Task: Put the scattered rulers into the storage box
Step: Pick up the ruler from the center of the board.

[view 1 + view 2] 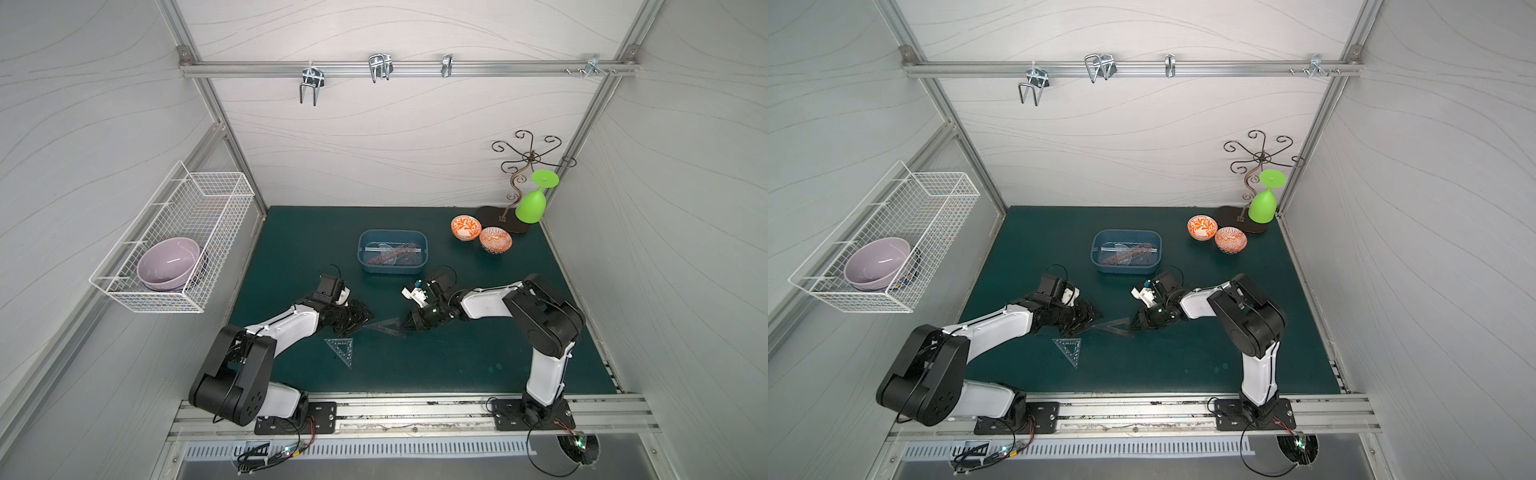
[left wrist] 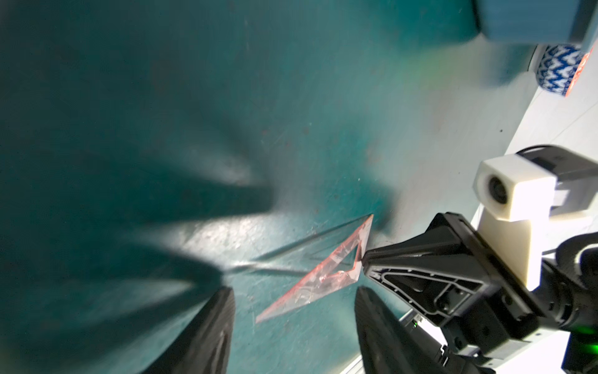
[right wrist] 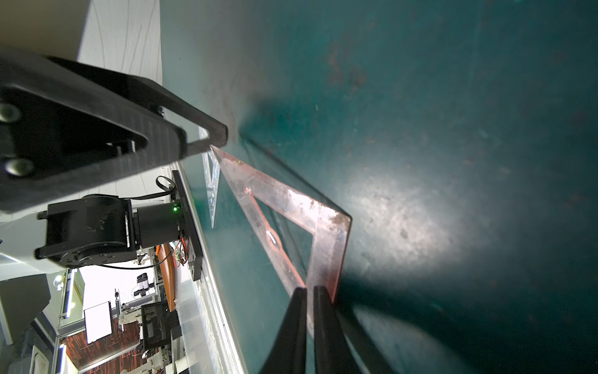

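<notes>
Right end effector (image 3: 310, 290) clamped on smoky triangle (image 3: 291, 194), left end effector (image 2: 294, 293) apart — beside it

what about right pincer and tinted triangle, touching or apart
Touching. The right wrist view shows the right pincer shut on an edge of the tinted triangle.
</notes>
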Controlling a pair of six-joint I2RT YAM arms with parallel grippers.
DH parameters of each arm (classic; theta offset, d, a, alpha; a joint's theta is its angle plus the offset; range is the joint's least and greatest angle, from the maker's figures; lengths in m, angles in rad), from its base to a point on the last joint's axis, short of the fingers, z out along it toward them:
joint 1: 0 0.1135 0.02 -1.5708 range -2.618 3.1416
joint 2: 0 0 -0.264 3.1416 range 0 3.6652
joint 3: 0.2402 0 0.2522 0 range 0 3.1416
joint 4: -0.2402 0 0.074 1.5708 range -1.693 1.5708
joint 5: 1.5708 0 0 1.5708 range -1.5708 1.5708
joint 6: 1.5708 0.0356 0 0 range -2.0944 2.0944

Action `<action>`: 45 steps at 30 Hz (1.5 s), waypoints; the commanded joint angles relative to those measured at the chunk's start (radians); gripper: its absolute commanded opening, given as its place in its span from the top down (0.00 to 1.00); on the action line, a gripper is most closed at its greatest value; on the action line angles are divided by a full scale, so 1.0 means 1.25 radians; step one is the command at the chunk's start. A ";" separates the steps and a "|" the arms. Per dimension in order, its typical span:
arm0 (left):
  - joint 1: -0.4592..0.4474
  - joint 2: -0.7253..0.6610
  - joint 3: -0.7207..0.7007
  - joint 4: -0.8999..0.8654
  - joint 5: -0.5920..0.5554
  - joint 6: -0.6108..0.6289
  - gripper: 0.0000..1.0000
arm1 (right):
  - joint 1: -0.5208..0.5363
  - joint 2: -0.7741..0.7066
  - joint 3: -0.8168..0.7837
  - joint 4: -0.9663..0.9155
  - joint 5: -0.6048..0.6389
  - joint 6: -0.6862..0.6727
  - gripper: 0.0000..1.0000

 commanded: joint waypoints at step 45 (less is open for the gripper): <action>0.010 -0.080 0.110 0.311 0.241 -0.166 1.00 | -0.167 -0.122 0.056 0.175 -0.254 0.348 0.49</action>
